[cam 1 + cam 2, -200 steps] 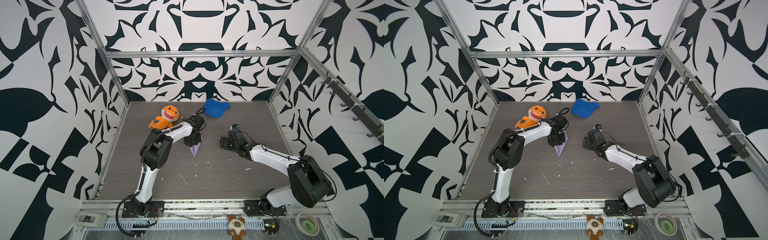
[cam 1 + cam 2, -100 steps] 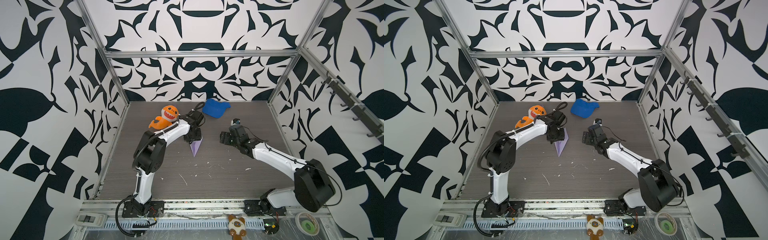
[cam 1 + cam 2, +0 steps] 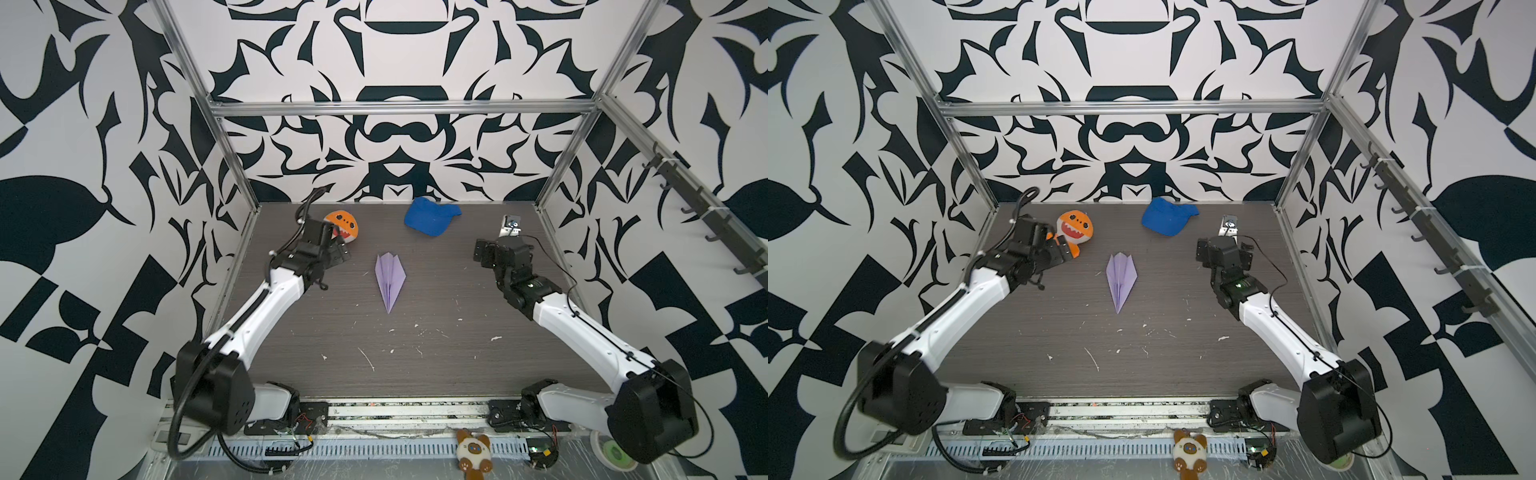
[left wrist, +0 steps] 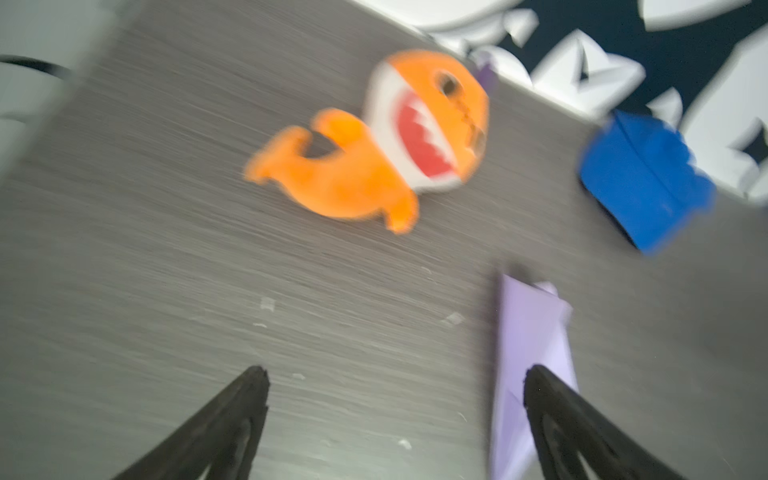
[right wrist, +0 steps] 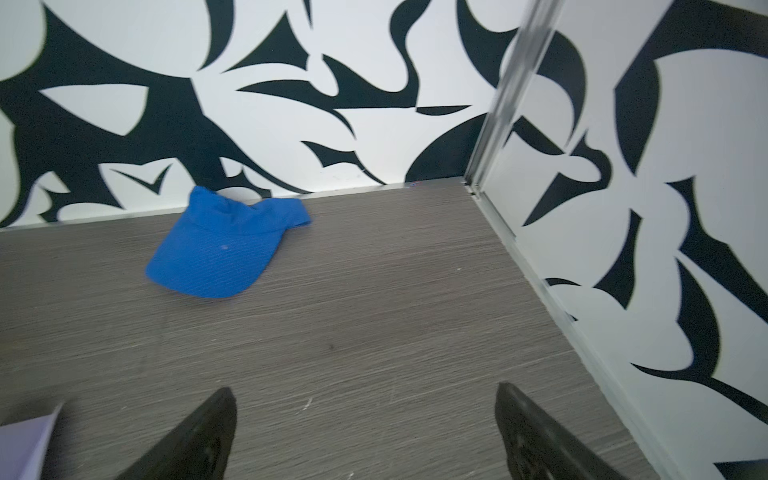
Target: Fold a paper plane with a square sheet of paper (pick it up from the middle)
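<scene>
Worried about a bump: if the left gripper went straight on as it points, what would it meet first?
Probably the orange plush shark, straight ahead of the open left gripper; the paper plane lies aside. The blurred view leaves depth unsure.

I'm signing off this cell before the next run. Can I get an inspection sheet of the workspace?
Surface: dark wood-grain tabletop, dotted with small white flecks.
Job's things: paper plane folded, lying flat mid-table, nose toward the arm bases, touched by neither gripper.
Clutter: orange plush shark back left; blue cap by the back wall.
Grippers: left gripper open, empty; right gripper open, empty.
Cables: looped black cable above the left wrist; thin black cable along the right arm.
Surroundings: black-and-white patterned walls, aluminium frame, small plush toy at the front rail.
</scene>
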### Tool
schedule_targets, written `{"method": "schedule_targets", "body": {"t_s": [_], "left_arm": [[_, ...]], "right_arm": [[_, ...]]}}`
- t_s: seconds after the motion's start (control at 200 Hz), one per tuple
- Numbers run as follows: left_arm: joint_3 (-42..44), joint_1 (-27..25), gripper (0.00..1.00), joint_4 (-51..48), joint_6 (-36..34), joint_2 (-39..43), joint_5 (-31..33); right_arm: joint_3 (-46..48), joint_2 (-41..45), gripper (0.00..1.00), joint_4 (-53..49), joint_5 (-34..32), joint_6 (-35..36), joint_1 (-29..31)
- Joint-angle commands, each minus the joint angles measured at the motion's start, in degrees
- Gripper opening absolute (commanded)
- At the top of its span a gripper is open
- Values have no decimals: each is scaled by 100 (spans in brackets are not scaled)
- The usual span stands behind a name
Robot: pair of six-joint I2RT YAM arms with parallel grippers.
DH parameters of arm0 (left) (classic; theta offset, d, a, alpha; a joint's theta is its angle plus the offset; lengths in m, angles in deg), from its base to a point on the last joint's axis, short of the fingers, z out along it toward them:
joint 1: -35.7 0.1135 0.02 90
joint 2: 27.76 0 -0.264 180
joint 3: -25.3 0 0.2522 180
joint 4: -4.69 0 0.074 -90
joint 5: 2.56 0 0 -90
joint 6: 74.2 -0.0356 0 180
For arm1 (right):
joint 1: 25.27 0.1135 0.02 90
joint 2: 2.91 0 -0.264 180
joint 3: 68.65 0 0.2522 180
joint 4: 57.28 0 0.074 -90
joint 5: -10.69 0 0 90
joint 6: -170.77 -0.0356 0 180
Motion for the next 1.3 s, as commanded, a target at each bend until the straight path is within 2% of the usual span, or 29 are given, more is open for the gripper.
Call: {"method": "schedule_targets", "body": {"t_s": [0.0, 0.19, 0.34, 0.39, 0.51, 0.665, 0.79, 0.87, 1.01, 1.085, 1.16, 1.295], "left_arm": [[992, 302, 99, 1283, -540, 680, 1411], [2674, 1332, 100, 2605, -639, 1530, 1768], [3545, 1821, 100, 3610, -896, 1632, 1597], [3696, 1922, 100, 3887, -1089, 1526, 1325], [3916, 1970, 100, 4596, -1609, 1093, 818], [4149, 2010, 100, 5779, -2194, 588, -151], [4308, 2015, 100, 6691, -2407, 284, -528], [4337, 2064, 99, 7145, -2490, 50, -742], [4063, 2247, 100, 7135, -2470, -438, -914], [4088, 2346, 100, 7461, -2449, -694, -1034], [4148, 2394, 100, 7830, -2441, -958, -1111], [4011, 2436, 100, 7941, -2417, -1379, -1192]], "right_arm": [[656, 253, 99, 781, -196, 208, -282], [1857, 362, 99, 1816, -10, 279, -743], [2355, 0, 99, 2884, 304, 554, -877], [2430, -170, 99, 3189, 470, 735, -879], [2459, -511, 99, 3629, 1031, 1090, -891], [2394, -958, 99, 4005, 1679, 1307, -993], [2402, -1216, 99, 4251, 2208, 1390, -1074], [2420, -1332, 100, 4365, 2329, 1409, -1100], [2409, -1631, 100, 4579, 2560, 1399, -1204], [2386, -1853, 100, 4710, 2693, 1411, -1250], [2383, -2011, 100, 4819, 2694, 1427, -1242], [2403, -2103, 100, 4908, 2549, 1366, -1252]]}}
